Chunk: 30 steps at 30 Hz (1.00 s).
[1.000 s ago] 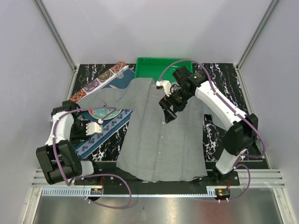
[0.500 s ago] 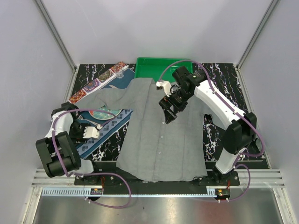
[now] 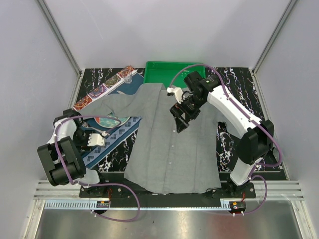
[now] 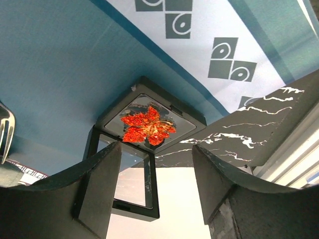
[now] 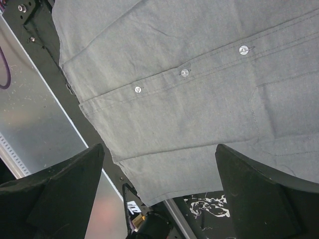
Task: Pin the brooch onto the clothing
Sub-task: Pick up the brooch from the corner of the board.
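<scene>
Jaws of the left gripper (image 4: 155,185) stand apart and released, gripping nothing. Its two dark fingers (image 4: 97,189) frame a small black display case (image 4: 192,115) that lies open below them. The brooch (image 4: 148,127), a red-orange leaf-like ornament with glinting edges, rests inside the square base of this case. The clear-windowed lid (image 4: 153,191) is folded out toward the camera and lies between the fingers; a visible gap separates it from the right-hand finger, while its other edge runs behind the left-hand finger, so contact there cannot be judged. The case sits at the edge of the blue patterned placemat (image 4: 75,64), beside the black marbled table (image 4: 259,134). From the top camera the clothing (image 3: 172,149), a plain grey button-up shirt, lies spread flat over the middle of the table, collar toward the green tray (image 3: 164,72) at the far side and one sleeve reaching left over the placemat near a round teal plate (image 3: 110,121). The brooch is well apart from the shirt's front, off to its left. The right gripper (image 5: 159,194) hangs above the upper chest of the shirt with its jaws spread wide and empty, and a row of small pale buttons (image 5: 185,72) runs along the placket beneath it.
</scene>
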Tool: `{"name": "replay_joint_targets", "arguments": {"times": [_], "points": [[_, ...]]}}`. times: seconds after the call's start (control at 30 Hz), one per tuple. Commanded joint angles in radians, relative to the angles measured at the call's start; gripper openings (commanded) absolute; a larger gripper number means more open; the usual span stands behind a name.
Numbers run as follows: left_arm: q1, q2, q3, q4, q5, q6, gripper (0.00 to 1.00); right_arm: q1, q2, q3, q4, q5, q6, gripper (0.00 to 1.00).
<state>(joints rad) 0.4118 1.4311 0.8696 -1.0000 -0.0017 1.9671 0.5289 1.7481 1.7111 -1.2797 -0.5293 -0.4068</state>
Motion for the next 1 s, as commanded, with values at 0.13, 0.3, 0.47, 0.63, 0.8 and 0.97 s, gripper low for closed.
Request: {"name": "replay_joint_targets", "arguments": {"times": [0.13,0.3,0.47,0.63,0.8,0.97], "points": [[0.008,0.022,-0.012,0.073,0.068,0.292,0.64,-0.007,-0.007,0.019,-0.029,-0.038,0.017,1.00],[0.007,0.026,-0.049,0.110,0.068,0.312,0.64,-0.009,-0.013,0.021,-0.035,-0.034,0.022,1.00],[0.007,0.032,-0.073,0.133,0.065,0.320,0.63,-0.009,-0.010,0.019,-0.037,-0.035,0.025,1.00],[0.005,0.055,-0.090,0.162,0.058,0.315,0.62,-0.009,-0.006,0.028,-0.044,-0.037,0.022,1.00],[0.005,0.055,-0.087,0.162,0.068,0.320,0.51,-0.009,-0.001,0.042,-0.056,-0.040,0.014,1.00],[0.007,0.025,-0.078,0.135,0.078,0.329,0.40,-0.010,0.007,0.047,-0.055,-0.047,0.014,1.00]]}}
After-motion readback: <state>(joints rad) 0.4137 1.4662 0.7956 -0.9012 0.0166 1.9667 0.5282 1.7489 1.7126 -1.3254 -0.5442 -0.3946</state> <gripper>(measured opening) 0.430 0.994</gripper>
